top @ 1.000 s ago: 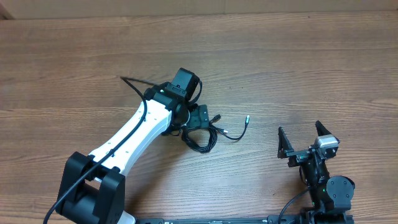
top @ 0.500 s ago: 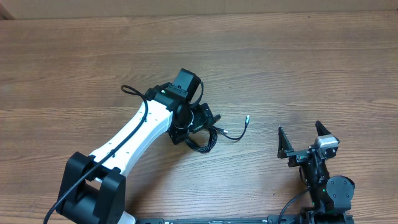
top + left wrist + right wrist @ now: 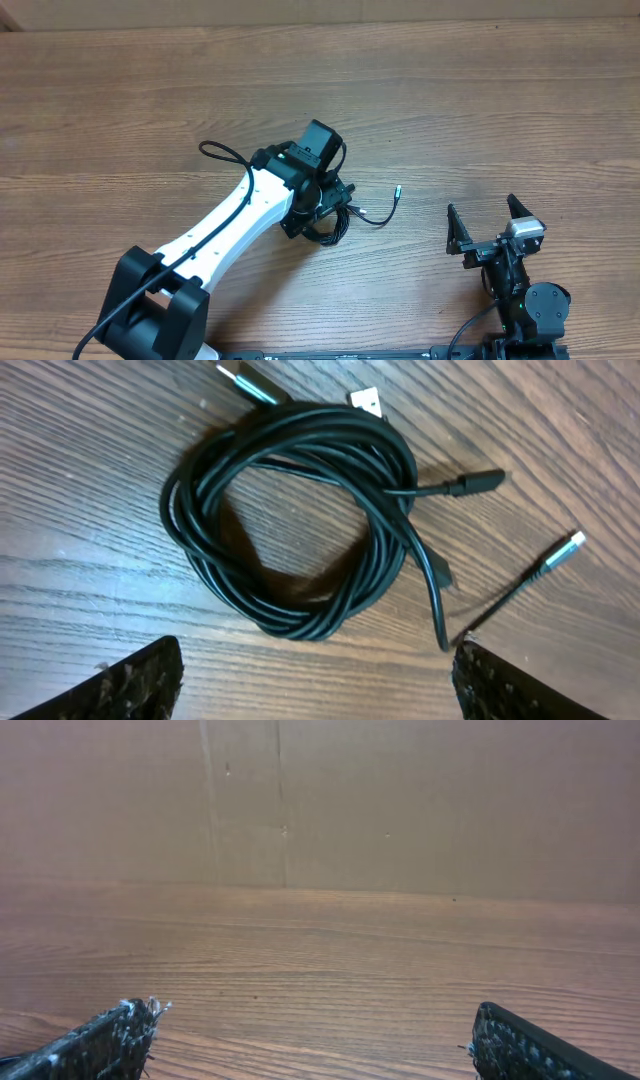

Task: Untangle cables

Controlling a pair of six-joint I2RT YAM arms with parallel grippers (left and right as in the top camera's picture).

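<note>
The cables (image 3: 190, 535), thin black flexible cords with small metal-tipped plug ends, lie in one loose round coil on the brown wood-grain worktop (image 3: 150, 100). I cannot tell how many separate cords make up the coil. In my left wrist view I count at least four plug ends poking out of it. Two are at the top edge, one black plug is at the right, and one silver-tipped end lies on a strand of its own further right.

The left end effector (image 3: 325, 685) stands wide open and holds nothing. Its two black fingers (image 3: 140, 680) show at the bottom corners of the wrist view, clear of the cords. The coil sits between the lines of the two fingers and just ahead of their tips.

From overhead, the left end effector (image 3: 322, 205) hangs directly over the cables (image 3: 335, 228) and hides part of the coil. One loose strand trails out to the right and ends in a metal tip.

The right end effector (image 3: 482, 225) is also spread wide and empty, well apart from the coil, near the front right of the worktop. Its wrist view shows the right end effector (image 3: 325, 1040) with only bare worktop ahead.
</note>
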